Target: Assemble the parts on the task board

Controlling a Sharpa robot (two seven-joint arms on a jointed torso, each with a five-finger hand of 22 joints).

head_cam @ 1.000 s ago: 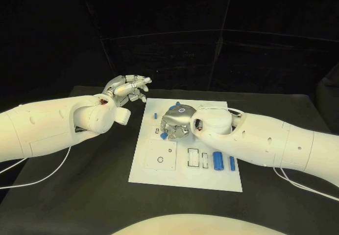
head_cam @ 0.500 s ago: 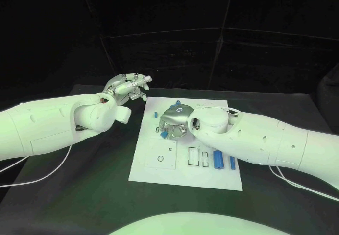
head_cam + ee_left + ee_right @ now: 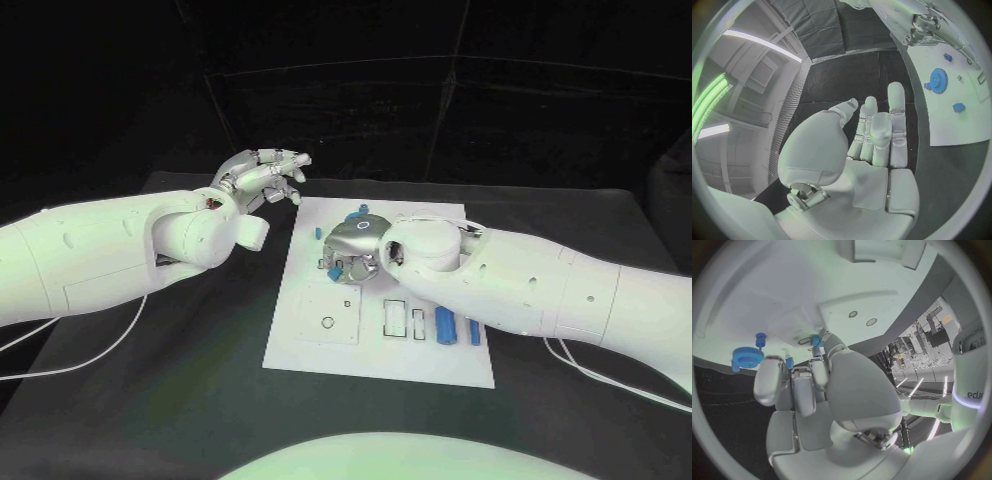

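The right hand (image 3: 356, 250) was held low over the task board (image 3: 378, 350), fingers curled around a small blue part (image 3: 816, 341). The left hand (image 3: 264, 177) was raised beside the board, fingers loosely apart, nothing held.

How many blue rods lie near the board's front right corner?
2: a thick blue rod and a thin blue rod beside it, nearer the board's right edge. The right arm may hide more.

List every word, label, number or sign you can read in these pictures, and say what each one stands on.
"arpa", as far as it can be read, on a white upright body at the rim of the right wrist view; the letters run off the picture's edge, so the word may be cut.
No print can be made out on the task board.
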